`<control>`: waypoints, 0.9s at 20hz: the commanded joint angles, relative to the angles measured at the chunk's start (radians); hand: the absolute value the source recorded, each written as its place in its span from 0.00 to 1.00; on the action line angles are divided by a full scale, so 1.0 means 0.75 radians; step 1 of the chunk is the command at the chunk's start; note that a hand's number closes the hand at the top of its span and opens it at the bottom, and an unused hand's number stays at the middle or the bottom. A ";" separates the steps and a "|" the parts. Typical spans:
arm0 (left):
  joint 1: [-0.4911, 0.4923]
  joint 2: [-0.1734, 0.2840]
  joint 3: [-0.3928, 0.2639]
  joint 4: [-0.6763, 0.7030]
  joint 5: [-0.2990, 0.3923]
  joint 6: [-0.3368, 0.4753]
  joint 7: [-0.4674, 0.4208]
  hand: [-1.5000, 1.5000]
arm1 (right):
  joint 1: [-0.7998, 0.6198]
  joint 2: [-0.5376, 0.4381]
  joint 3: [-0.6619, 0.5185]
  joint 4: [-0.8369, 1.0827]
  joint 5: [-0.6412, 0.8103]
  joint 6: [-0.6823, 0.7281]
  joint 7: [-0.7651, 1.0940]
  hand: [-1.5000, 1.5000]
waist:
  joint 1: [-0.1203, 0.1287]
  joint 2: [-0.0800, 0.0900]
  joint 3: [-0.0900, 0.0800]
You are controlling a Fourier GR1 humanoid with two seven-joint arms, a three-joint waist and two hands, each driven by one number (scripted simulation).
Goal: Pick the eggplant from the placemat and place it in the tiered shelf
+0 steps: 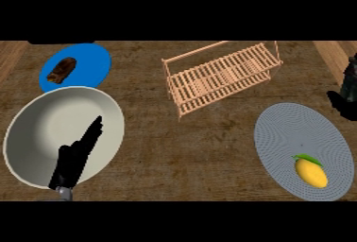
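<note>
Wooden tiered shelf point(222, 75) stands well apart from grey placemat point(301, 150) (counter's right).

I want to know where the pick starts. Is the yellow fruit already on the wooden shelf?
No, the yellow fruit lies on the grey placemat, apart from the wooden tiered shelf.

A yellow fruit point(311, 173) with a green stem is lying on a grey, finely ribbed placemat point(296, 127), a brown item point(61, 70) is sitting on a blue plate point(90, 59), beside a cream bowl point(42, 123) and pale wooden shelf point(219, 75).
</note>
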 commanded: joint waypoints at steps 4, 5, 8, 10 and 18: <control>-0.063 -0.009 -0.009 0.111 -0.024 -0.026 -0.089 0.50 | -0.342 -0.035 -0.061 0.002 -0.091 0.107 0.310 1.00 | 0.052 0.017 -0.001; -0.099 0.034 0.031 0.001 0.041 -0.077 0.078 0.50 | -0.351 -0.020 -0.034 0.045 -0.050 0.061 0.289 1.00 | 0.056 0.016 0.000; -0.053 -0.005 -0.002 0.081 -0.016 -0.040 -0.046 0.50 | -0.502 -0.011 0.034 0.205 0.048 -0.016 0.301 1.00 | 0.063 0.020 0.000; -0.100 -0.043 -0.015 0.075 -0.034 0.005 0.008 0.50 | -0.604 0.022 0.072 0.361 0.109 -0.092 0.285 1.00 | 0.070 0.022 0.000; -0.097 -0.032 -0.022 0.111 -0.055 -0.016 -0.029 0.50 | -0.882 0.061 0.148 0.918 0.242 -0.258 0.054 1.00 | 0.083 0.028 0.000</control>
